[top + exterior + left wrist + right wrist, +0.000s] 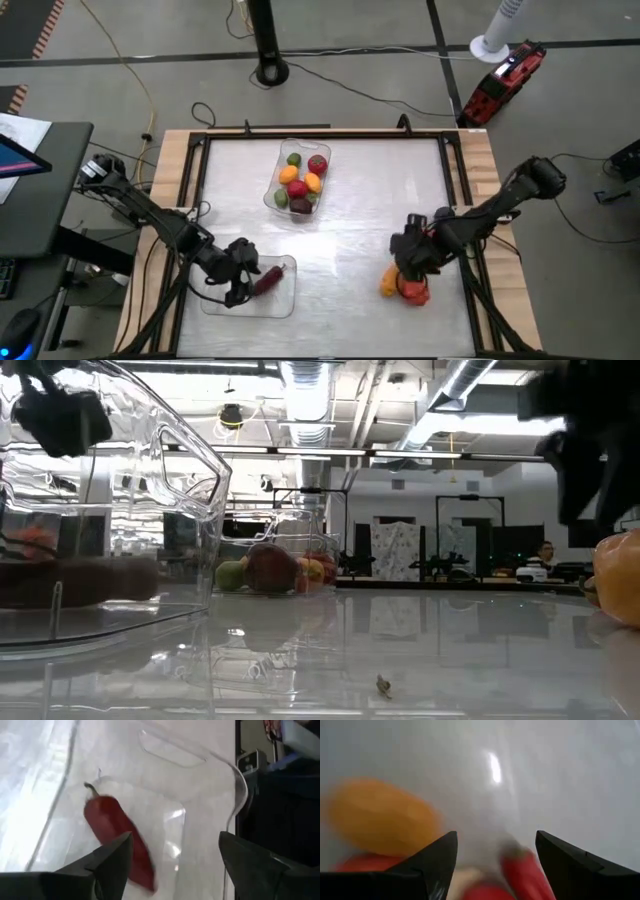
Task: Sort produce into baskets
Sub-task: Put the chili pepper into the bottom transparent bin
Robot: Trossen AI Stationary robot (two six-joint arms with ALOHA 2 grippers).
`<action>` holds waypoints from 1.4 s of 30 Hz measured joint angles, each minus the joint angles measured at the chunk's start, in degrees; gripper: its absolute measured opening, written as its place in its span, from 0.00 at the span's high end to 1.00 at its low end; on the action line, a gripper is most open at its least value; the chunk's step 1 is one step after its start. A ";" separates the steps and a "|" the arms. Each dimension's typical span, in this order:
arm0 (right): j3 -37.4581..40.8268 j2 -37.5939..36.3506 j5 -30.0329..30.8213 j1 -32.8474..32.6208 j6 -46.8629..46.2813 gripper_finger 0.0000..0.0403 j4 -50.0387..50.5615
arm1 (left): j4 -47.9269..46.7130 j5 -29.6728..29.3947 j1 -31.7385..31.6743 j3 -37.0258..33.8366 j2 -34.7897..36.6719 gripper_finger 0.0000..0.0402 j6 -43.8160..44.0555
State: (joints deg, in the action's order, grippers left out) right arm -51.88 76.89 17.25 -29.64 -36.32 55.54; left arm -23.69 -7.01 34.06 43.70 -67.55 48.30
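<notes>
Clear basket [190, 490] nr cam, produce [268, 570] behind

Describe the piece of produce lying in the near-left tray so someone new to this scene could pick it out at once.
Find the clear tray at the table's near-left corner, under the left gripper, whose fingers stand open above it. Inside lies a red chili pepper with a dark stem. It is long and slim and alone in its tray; the far tray holds a heap of rounder mixed pieces.

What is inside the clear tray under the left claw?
One red chili pepper lies in the near tray. The left claw, open, covers part of the tray from above.
</notes>
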 joint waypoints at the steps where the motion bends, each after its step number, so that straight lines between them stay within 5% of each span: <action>1: 0.00 0.18 -0.75 0.92 -1.03 0.26 2.64 | 0.10 -0.08 -0.47 0.00 0.00 0.30 0.14; 22: 5.26 15.13 -5.75 10.15 14.64 0.29 4.68 | 0.45 -5.06 -0.89 0.06 0.00 0.32 -0.87; 32: 4.90 15.66 -6.47 12.31 17.54 0.56 2.26 | 1.53 -6.81 -0.89 0.07 0.00 0.32 -3.41; 35: 4.03 13.38 -4.67 12.53 17.28 0.62 0.28 | 2.83 -10.33 -0.89 0.06 0.00 0.32 -5.09; 42: 1.13 5.09 0.66 12.47 22.53 0.57 -13.67 | 12.50 -28.35 -1.24 -1.92 -0.04 0.32 -17.19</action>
State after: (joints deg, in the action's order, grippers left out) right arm -50.75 81.98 17.91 -17.17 -13.79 41.87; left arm -11.19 -35.36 32.82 41.78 -67.59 31.12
